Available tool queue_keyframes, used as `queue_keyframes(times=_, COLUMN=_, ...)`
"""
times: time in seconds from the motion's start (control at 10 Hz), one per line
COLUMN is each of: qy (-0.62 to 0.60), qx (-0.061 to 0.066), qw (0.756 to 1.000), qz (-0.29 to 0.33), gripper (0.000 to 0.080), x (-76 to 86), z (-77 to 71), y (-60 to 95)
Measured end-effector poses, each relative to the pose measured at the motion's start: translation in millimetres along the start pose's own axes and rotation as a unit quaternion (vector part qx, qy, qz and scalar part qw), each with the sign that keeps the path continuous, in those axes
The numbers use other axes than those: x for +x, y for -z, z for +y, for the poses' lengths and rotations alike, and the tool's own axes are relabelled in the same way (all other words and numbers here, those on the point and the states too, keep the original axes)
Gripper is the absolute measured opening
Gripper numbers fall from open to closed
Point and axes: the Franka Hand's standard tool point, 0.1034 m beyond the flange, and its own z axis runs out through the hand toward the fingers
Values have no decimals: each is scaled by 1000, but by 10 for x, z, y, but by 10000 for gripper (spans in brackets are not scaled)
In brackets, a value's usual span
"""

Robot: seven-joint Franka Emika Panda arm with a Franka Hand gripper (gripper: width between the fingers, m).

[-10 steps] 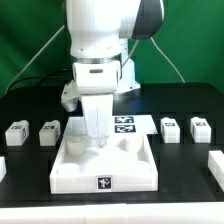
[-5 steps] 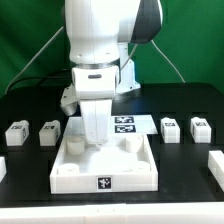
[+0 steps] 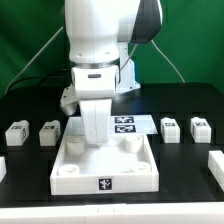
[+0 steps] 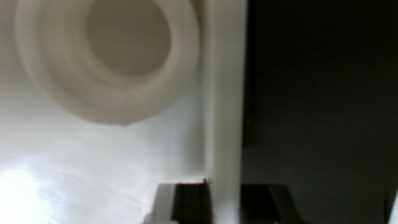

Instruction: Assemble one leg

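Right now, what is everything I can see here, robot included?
legs: four, white with black-and-white tags, two at the exterior view's left, two at its right
large board: one, white, front middle of the table
marker board: one, white with tags, behind the large board
edge pieces: two, white, cut off at either side
table: one, black
backdrop: one, green, behind
arm: one, white, centre
gripper: one, white, low at the large board's back; nearly shut

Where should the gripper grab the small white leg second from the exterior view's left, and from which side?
Probably from above, pinching the leg across its opposite side faces: it sits blocky and free on the table, with open gaps on either side.
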Motion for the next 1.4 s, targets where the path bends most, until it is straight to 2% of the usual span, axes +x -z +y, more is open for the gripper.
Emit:
queue_keyframes(times=0.7, qy=0, qx=0, qw=1000, qz=0, gripper=62, x=1, z=7, y=-2)
queue_keyframes(times=0.9, qy=-7, qx=-6, qw=1000, qz=1, gripper=62, x=46, z=132, y=4)
queue_keyframes(times=1.3, qy=-31, qx=-27, qw=999, qz=10, gripper=63, x=463, z=511, y=34)
queue_keyframes(times=1.4, qy=-25, qx=-31, qw=999, qz=12, gripper=63, x=557, z=562, y=36)
